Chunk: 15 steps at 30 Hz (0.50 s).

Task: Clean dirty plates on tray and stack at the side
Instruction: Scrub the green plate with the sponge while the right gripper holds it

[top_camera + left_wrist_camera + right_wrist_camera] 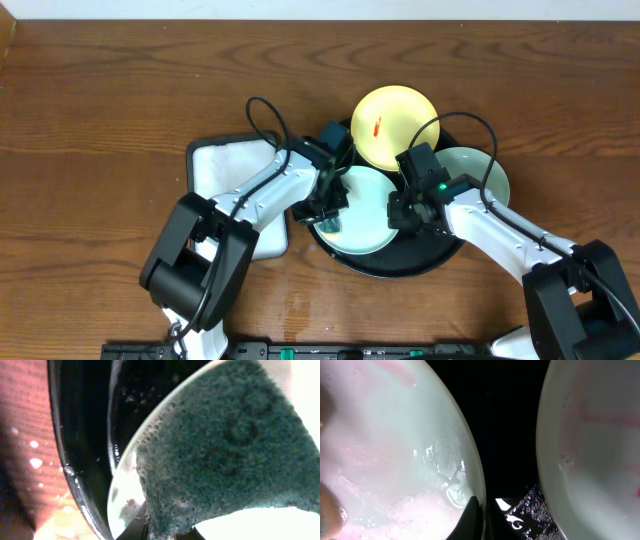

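Looking down from overhead: a wooden bench (100,100) carries a round black tray (400,272) right of centre.
Yellow plate (400,115): on the far side of the black tray, with a short red smear (377,127) on it.
Middle mint plate (360,235): on the left half of the black tray, between the two claws.
Right mint plate (485,170): on the tray's right side, partly hidden by the right arm.
White tray (230,160): rectangular and dark-rimmed, just left of the black tray, partly under the left arm.
Left claw (325,208): over the left edge of the middle mint plate.
Right claw (405,215): at that plate's right edge.
Left wrist view: a dark green sponge (230,445) fills the right half, pressed onto the middle mint plate (125,485). The left claw is closed on the sponge, and its fingertips just show at the bottom edge. The black tray (80,435) is wet, and the bench (25,435) shows at the left.
Right wrist view: the right claw (472,520) is closed, with its dark tip at the rim of the middle mint plate (385,435), which is wet with pinkish film. I cannot tell whether it pinches the rim. A pale plate (590,450) with faint pink streaks is at the right. The black tray (510,435) shows between the two plates.
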### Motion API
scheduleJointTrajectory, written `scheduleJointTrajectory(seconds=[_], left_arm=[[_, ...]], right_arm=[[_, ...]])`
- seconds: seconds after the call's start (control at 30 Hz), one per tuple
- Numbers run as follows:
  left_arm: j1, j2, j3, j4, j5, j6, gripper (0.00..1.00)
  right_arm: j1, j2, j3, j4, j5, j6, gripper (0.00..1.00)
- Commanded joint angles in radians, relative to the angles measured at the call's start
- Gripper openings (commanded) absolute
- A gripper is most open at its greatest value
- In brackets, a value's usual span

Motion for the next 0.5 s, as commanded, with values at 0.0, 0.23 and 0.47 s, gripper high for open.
scheduleJointTrajectory(seconds=[0.0, 0.23, 0.47], left_arm=[[-0.005, 0.037, -0.004, 0.075, -0.149, 0.018, 0.08], [-0.068, 0.039, -0.004, 0.297, 0.067, 0.016, 0.08], [-0.125, 0.039, -0.004, 0.354, 0.117, -0.007, 0.08]], right_arm=[[-0.009, 0.001, 0.0, -0.02, 0.086, -0.014, 0.01], [-0.009, 0.001, 0.0, -0.02, 0.086, -0.065, 0.01], [-0.009, 0.001, 0.0, -0.02, 0.086, -0.084, 0.01]])
